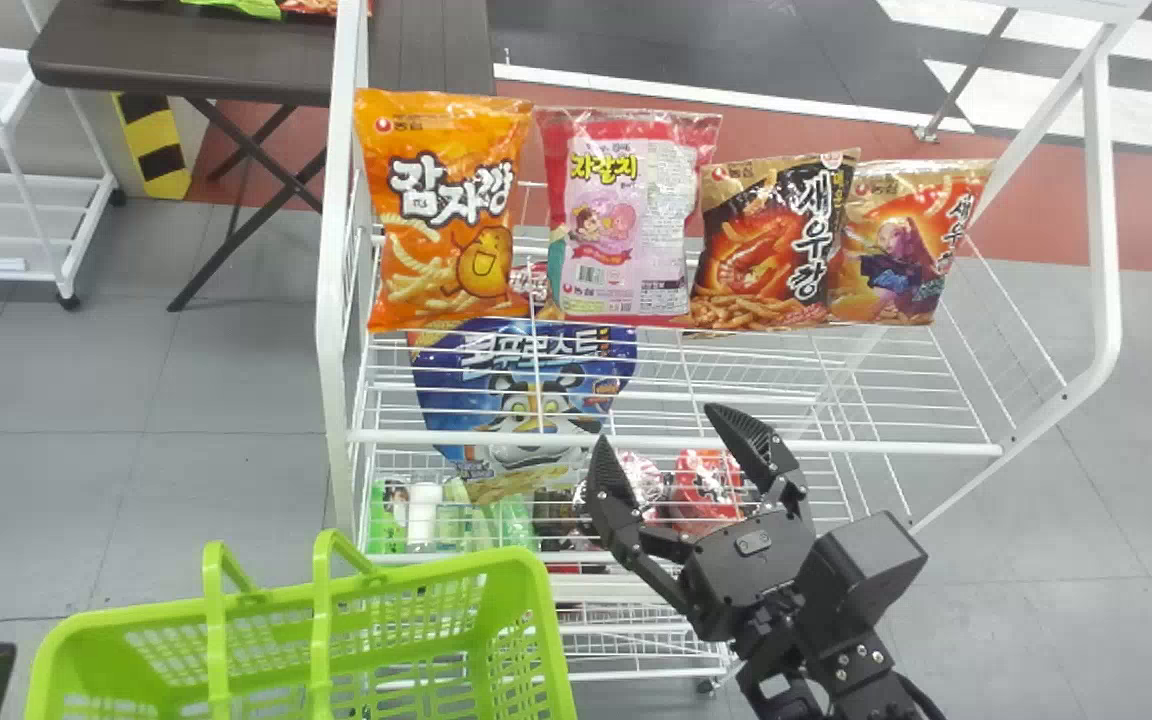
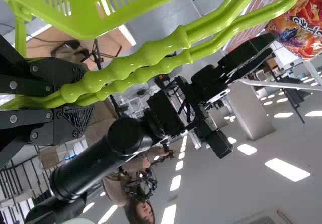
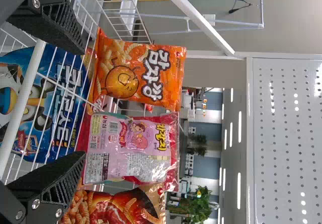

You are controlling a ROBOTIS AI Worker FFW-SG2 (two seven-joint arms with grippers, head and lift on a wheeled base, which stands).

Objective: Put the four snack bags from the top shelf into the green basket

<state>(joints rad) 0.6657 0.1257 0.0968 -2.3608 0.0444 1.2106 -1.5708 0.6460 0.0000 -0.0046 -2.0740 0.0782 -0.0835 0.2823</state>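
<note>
Nearest, the green basket (image 1: 436,572) is sitting low on the left of the head view, and the left gripper (image 2: 85,95) is clamping its two ribbed handles (image 2: 166,43) together between its fingers. The right gripper (image 1: 658,424) is hovering in front of the white rack, its jaws standing wide apart and gripping nothing; both fingertips are pointing toward the rack, clear of the bags.

Beyond it, on the top shelf (image 1: 886,446), the four snack bags are standing upright in a row. From the left, the orange bag (image 1: 446,220) is showing a round potato face and pale fries. Just beside it the pink bag (image 1: 626,220), edged in red, is showing a barcode and a printed panel, its clear-looking surface catching glare and creasing. Next, the black and gold bag (image 1: 766,240) is tilting slightly and displaying a shrimp, with snack sticks along its base. At the right end, the brown and orange bag (image 1: 906,245) is leaning a little, a purple figure covering its front.

Under these, a big blue bag (image 1: 476,400) is resting below the top shelf's wires. Farther back, a dark table (image 1: 176,55) is standing behind the rack.
</note>
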